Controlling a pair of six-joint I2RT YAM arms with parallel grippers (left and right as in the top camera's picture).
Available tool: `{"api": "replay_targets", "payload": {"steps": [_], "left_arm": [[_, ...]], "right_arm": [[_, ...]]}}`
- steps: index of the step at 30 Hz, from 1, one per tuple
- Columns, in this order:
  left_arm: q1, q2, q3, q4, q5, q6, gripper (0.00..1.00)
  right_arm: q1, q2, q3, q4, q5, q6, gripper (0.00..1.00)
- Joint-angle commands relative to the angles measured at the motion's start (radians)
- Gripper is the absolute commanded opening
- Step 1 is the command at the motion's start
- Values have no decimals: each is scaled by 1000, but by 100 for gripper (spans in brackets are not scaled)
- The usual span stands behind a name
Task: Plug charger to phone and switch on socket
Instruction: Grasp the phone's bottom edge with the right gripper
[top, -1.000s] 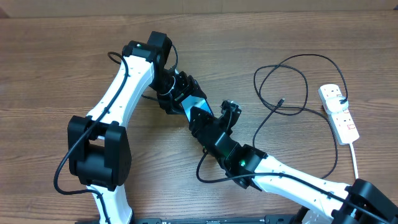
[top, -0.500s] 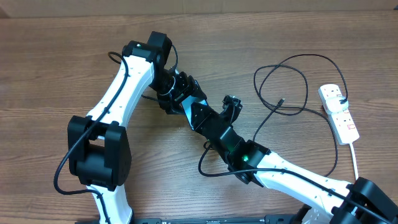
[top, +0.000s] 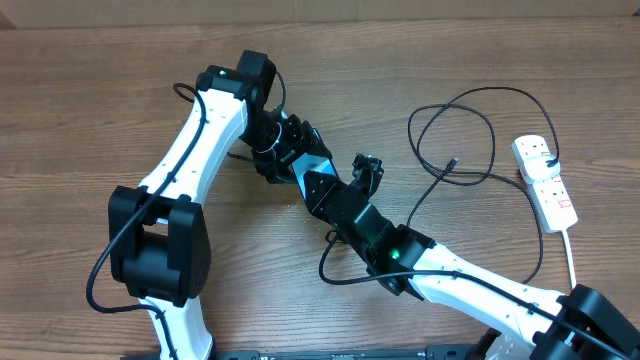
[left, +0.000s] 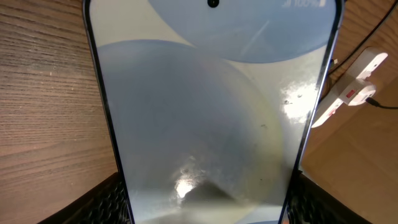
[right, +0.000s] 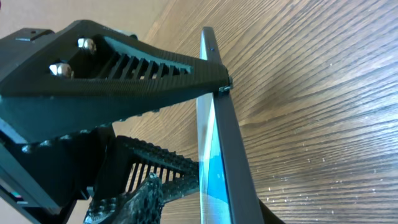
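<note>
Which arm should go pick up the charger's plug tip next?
Right. The left hand is gripping the phone. The charger's plug tip lies on the right arm's side, though the right hand is closing on the phone's edge.

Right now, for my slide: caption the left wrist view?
Left jaws flank the phone, which fills the frame; white socket lies beyond on the table.

Both arms meet mid-table, with the left gripper (top: 297, 156) and right gripper (top: 340, 178) crowded around the phone (top: 316, 162). The black cable (top: 493, 135) loops off right, near the white power strip (top: 545, 180).
</note>
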Motion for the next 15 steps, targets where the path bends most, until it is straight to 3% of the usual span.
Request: {"api": "replay_targets", "payload": {"steps": [1,15], "left_arm": [[-3,5,28,14,33,23,66],[-3,5,28,30,11,14,66]], "right_arm": [[0,6,5,14,-57,-6,30],[0,6,5,11,-75,-6,19]]}}
